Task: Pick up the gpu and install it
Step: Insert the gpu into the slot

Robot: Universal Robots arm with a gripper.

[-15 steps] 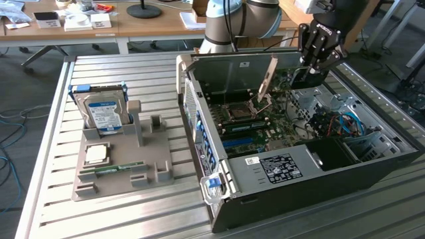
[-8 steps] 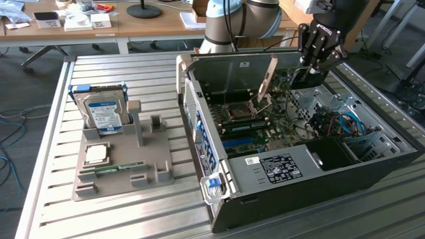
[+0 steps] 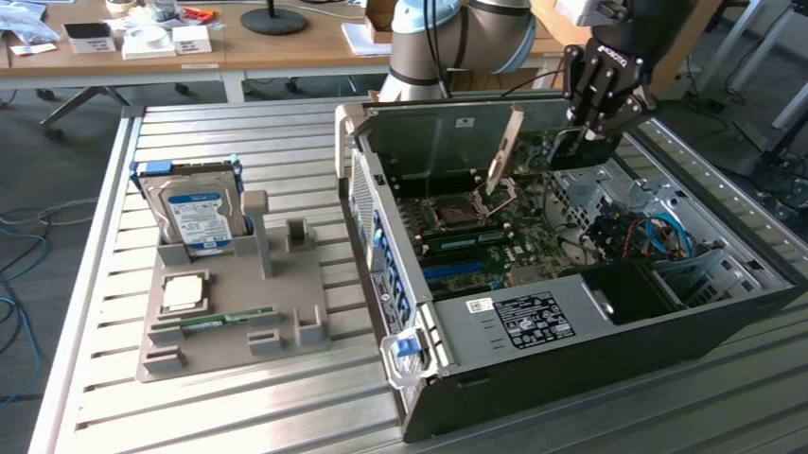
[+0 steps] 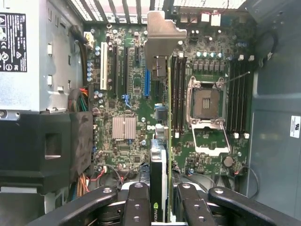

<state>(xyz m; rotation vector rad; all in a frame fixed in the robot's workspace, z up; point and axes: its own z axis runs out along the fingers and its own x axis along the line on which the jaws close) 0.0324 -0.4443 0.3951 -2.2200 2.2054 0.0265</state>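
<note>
Gripper: clenched on the gpu, with 2 black fingers pressing its 2 flat faces at the end away from the bracket.

Gpu position: held on edge inside the open computer case, over the motherboard. In the wrist view it runs lengthwise between the blue slot and the memory slots.

Seating: judged to be hanging above the board and not pressed home. Whether its edge touches a slot cannot be told.

Handling: probably light and stiff, but fragile. The board can flex, and its connector edge and small parts should not be squeezed or knocked.

Hold: the flat faces near the middle of the top edge look the safest place. The thin metal bracket would bend.

Risk: a tilted card could jam in the slot or scrape the board.

Arm pose: in the exterior view the gripper points steeply down into the far corner of the case, with the wrist above it and the arm's base behind the case.

Surroundings: a hard drive stands in a grey holder on the slatted table, well apart from the case.
</note>
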